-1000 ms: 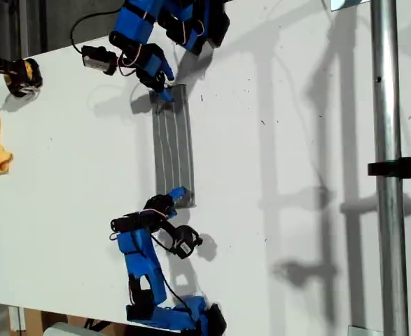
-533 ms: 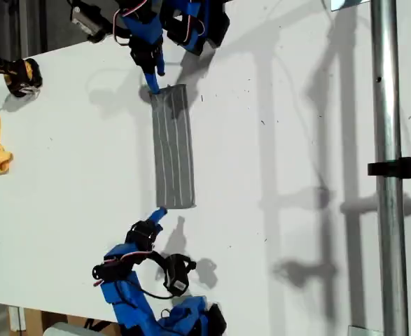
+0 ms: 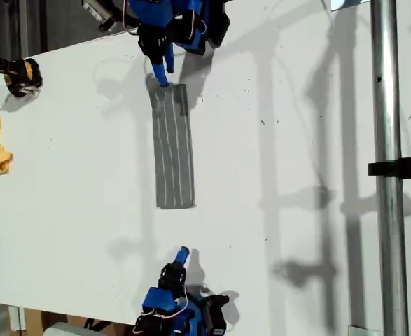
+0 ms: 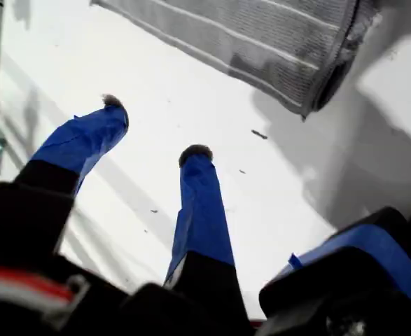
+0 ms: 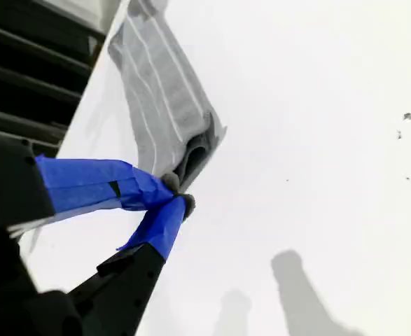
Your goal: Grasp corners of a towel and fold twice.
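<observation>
The fingers point(image 4: 198, 203) of my first gripper point(image 4: 152, 129) are standing well apart, gripping nothing, with the thin grey white-striped towel point(image 3: 173, 145) lying beyond them as a long folded strip on the white worktop point(image 3: 289, 140). My second gripper point(image 5: 177, 194) is holding its fingers pinched together at a towel end, empty.

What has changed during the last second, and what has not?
My first gripper left the end of the towel and pulled back toward the exterior view's bottom edge, jaws open. My second gripper drew back slightly from the other end, jaws shut. The towel stayed folded in place.
</observation>
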### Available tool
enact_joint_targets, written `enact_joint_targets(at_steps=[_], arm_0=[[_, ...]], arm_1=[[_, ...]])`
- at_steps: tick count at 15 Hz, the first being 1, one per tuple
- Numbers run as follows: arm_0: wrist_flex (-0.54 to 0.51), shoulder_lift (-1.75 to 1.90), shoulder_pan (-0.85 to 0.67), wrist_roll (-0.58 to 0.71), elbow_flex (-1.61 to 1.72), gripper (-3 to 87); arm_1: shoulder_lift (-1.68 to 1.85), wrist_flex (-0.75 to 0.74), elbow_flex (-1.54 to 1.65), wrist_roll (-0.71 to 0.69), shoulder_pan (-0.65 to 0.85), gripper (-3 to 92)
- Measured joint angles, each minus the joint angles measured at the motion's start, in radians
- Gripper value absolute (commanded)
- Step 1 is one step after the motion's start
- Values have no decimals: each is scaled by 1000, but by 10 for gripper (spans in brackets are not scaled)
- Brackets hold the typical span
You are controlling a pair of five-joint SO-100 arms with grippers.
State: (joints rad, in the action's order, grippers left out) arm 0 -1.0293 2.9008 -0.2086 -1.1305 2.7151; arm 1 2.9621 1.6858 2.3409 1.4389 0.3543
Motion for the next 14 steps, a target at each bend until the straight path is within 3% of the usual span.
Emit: enact_joint_targets(at_steps=[4, 14], arm_0=[[-106, 502, 9, -26, 230, -16], [-198, 560, 28, -26, 264, -16]], arm_1=[[-319, -74, 25, -118, 135, 279], [-919, -534, 143, -434, 462, 336]])
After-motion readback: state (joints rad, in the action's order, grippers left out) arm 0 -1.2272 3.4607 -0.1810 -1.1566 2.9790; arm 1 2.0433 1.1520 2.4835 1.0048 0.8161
